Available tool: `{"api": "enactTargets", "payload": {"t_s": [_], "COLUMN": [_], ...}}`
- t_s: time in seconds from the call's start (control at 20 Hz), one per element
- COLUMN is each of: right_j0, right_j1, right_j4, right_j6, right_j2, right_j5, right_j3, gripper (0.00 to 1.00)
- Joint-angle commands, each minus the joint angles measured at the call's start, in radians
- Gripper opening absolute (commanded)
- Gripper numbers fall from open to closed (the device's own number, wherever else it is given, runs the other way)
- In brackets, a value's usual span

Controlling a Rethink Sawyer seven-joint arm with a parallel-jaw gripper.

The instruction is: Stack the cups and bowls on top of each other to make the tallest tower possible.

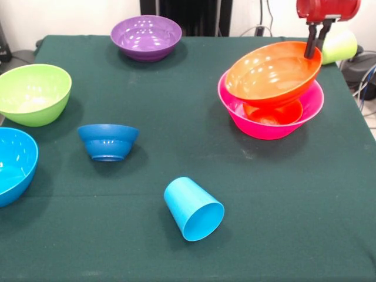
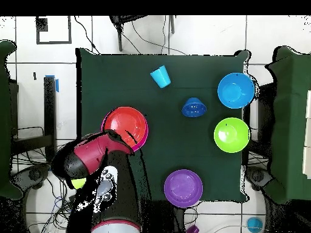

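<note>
My gripper (image 1: pixel 315 51) is shut on the far right rim of the large orange bowl (image 1: pixel 267 73). That bowl sits tilted, right side raised, in the pink bowl (image 1: pixel 258 130). A small orange bowl (image 1: pixel 276 113) lies inside the pink one beneath it. This pile shows under my arm in the overhead view (image 2: pixel 124 124). The sky blue cup (image 1: pixel 194 208) lies on its side at the front, mouth toward the camera. The yellow-green cup (image 1: pixel 341 46) lies behind my gripper at the table's corner. The purple bowl (image 1: pixel 147 36), lime green bowl (image 1: pixel 32 94), sky blue bowl (image 1: pixel 12 167) and small dark blue bowl (image 1: pixel 108 141) stand apart.
The table has a dark green cloth (image 1: pixel 176 117). The lime and sky blue bowls sit at its left edge in the front view. Cables and dark equipment (image 1: pixel 361 70) lie off the table's right side.
</note>
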Motion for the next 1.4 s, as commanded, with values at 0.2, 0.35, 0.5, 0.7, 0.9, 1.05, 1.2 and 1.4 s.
{"api": "enactTargets", "payload": {"t_s": [0.2, 0.35, 0.5, 0.7, 0.9, 1.05, 1.2, 1.4], "right_j0": [0.026, 0.023, 0.062, 0.078, 0.080, 0.087, 0.091, 0.094], "right_j1": [0.021, 0.021, 0.024, 0.021, 0.020, 0.015, 0.010, -0.087], "right_j4": [-0.002, 0.005, 0.004, 0.027, 0.040, 0.047, 0.050, 0.070], "right_j6": [0.148, 0.150, 0.166, 0.171, 0.157, 0.156, 0.153, 0.130], "right_j2": [-0.022, -0.021, -0.068, -0.090, -0.093, -0.100, -0.105, -0.107], "right_j5": [-0.087, -0.117, -0.096, -0.086, -0.085, -0.081, -0.081, -0.006], "right_j3": [0.001, 0.009, -0.013, -0.016, -0.014, -0.010, -0.006, 0.039], "gripper": [0.00, 1.00, 1.00, 1.00, 1.00, 1.00, 1.00, 1.00]}}
